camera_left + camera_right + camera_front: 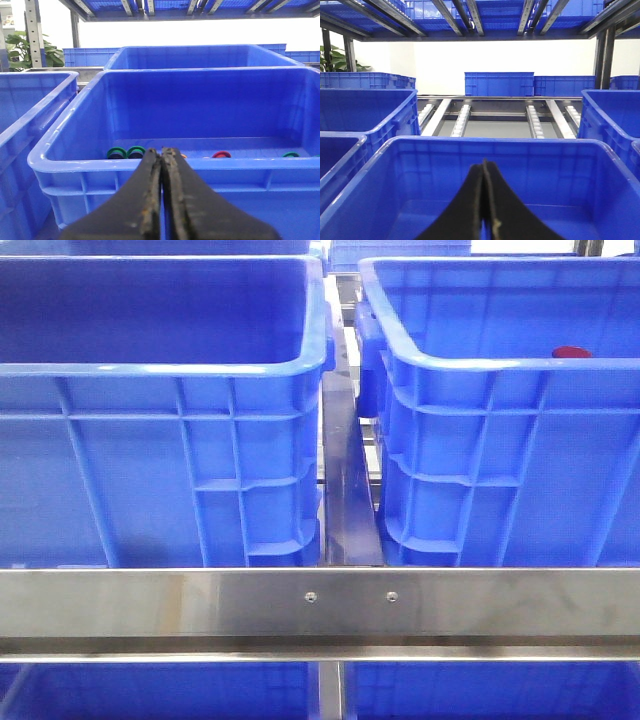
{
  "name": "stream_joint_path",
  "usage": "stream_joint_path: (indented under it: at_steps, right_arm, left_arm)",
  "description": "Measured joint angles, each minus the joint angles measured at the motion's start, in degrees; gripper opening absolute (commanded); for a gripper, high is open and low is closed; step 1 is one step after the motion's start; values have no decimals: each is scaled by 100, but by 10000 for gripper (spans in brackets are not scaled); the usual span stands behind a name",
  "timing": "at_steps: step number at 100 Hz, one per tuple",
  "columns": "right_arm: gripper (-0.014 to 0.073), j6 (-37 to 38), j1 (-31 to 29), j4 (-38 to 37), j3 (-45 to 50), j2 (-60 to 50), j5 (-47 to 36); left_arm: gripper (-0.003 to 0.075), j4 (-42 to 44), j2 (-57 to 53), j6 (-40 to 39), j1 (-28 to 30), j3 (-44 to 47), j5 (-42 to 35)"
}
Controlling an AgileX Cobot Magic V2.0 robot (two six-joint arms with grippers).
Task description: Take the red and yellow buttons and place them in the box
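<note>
you have both the left gripper (pixel 161 200) and right gripper (pixel 485 210) clenched on nothing, so open wide for the red button (pixel 221 154) low-centre in the blue crate (pixel 75 165); it looks light, hard, slippery; pinch its rim.

Bright, even light, white background blown out behind the shelving in both wrist views, soft glare on the steel rail (pixel 200 602), crate (pixel 150 310) interior shadowed — gripper fingers (pixel 150 200) blurred up close.
</note>
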Motion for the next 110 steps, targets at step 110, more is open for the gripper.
stream_joint_path:
  at_steps: [110]
  right_arm:
    - [-68, 7774, 305, -7745, -120, -96, 478]
  left_arm:
    - [-19, 0, 0, 10, 0, 0, 0]
